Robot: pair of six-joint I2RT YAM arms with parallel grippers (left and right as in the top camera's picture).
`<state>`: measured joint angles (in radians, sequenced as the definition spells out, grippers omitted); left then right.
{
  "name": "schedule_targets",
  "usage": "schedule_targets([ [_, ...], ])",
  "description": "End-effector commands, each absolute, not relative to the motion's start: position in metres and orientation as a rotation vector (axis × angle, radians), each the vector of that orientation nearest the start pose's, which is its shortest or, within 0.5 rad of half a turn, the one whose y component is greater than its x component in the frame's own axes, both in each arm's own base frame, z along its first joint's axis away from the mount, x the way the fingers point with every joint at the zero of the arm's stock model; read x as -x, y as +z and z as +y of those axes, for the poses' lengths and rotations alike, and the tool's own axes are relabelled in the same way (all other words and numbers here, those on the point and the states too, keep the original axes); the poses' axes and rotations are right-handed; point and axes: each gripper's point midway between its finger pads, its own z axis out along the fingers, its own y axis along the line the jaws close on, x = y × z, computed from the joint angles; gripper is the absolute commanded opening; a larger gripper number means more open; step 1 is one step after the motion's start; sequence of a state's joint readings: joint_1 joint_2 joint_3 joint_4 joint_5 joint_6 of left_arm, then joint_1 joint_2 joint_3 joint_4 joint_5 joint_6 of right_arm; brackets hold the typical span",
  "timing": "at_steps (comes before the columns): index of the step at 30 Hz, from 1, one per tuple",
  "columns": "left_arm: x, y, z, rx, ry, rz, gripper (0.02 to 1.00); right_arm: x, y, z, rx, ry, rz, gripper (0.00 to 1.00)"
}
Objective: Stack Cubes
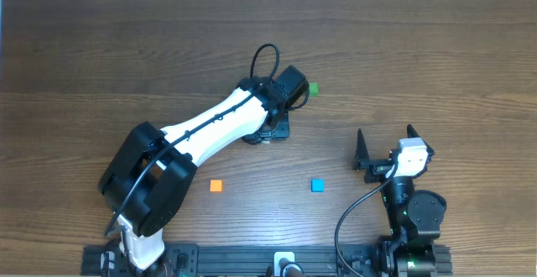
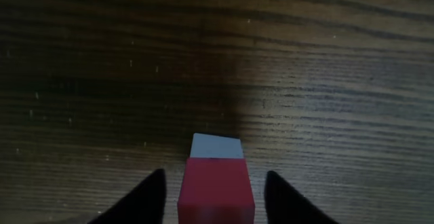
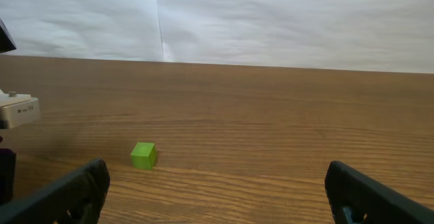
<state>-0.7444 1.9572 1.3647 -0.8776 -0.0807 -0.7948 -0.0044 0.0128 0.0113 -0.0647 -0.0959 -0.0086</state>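
The red cube (image 2: 217,191) was seen low at the centre of the left wrist view, squarely between the spread fingers of the left gripper (image 2: 215,176), a gap left on each side; a pale block (image 2: 217,146) was seen at its far edge, whether under or behind could not be told; the left arm was stretched to the top view's centre, near the green cube (image 1: 313,88); the right gripper (image 1: 386,136) was held spread at lower right.

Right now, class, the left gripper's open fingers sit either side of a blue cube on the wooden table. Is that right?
Not quite. The left wrist view shows the left gripper, fingers open, either side of a red cube, not a blue one.
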Motion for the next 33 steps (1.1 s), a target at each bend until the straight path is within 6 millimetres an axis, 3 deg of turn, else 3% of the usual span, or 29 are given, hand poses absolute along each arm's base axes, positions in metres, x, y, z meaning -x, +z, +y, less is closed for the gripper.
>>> schedule_targets([
  [1,-0.288,0.020,-0.244,0.095,-0.002,3.029,0.678,-0.246,0.159,0.016,0.085,0.066,1.635,0.993],
  [3,-0.289,0.021,-0.245,0.096,-0.010,3.024,0.866,-0.246,0.159,0.016,0.085,0.066,1.634,0.991],
  [5,-0.291,0.027,-0.247,0.098,-0.033,3.009,0.993,-0.246,0.159,0.016,0.085,0.066,1.635,0.993],
  [8,-0.297,0.053,-0.255,0.101,-0.132,2.950,1.000,-0.246,0.159,0.016,0.085,0.066,1.635,0.991],
  [13,-0.302,0.118,-0.261,0.104,-0.313,2.808,0.998,-0.246,0.159,0.016,0.085,0.066,1.635,0.993],
  [17,-0.291,0.159,-0.247,0.090,-0.354,2.743,1.000,-0.246,0.159,0.016,0.085,0.066,1.634,0.991],
  [19,-0.279,0.165,-0.235,0.091,-0.346,2.744,1.000,-0.246,0.159,0.016,0.085,0.066,1.634,0.993],
  [21,-0.267,0.162,-0.218,0.097,-0.307,2.743,0.998,-0.246,0.159,0.016,0.085,0.066,1.635,0.991],
  [22,-0.255,0.148,-0.203,0.101,-0.264,2.751,1.000,-0.246,0.159,0.016,0.085,0.066,1.635,0.991],
  [27,-0.225,0.095,-0.172,0.102,-0.173,2.805,1.000,-0.246,0.159,0.016,0.085,0.066,1.634,0.993],
  [28,-0.215,0.074,-0.162,0.099,-0.135,2.835,0.998,-0.246,0.159,0.016,0.085,0.066,1.635,0.991],
  [30,-0.205,0.055,-0.154,0.095,-0.103,2.861,0.998,-0.246,0.159,0.016,0.085,0.066,1.635,0.993],
  [33,-0.200,0.042,-0.150,0.094,-0.097,2.868,0.980,-0.246,0.159,0.016,0.085,0.066,1.635,0.991],
])
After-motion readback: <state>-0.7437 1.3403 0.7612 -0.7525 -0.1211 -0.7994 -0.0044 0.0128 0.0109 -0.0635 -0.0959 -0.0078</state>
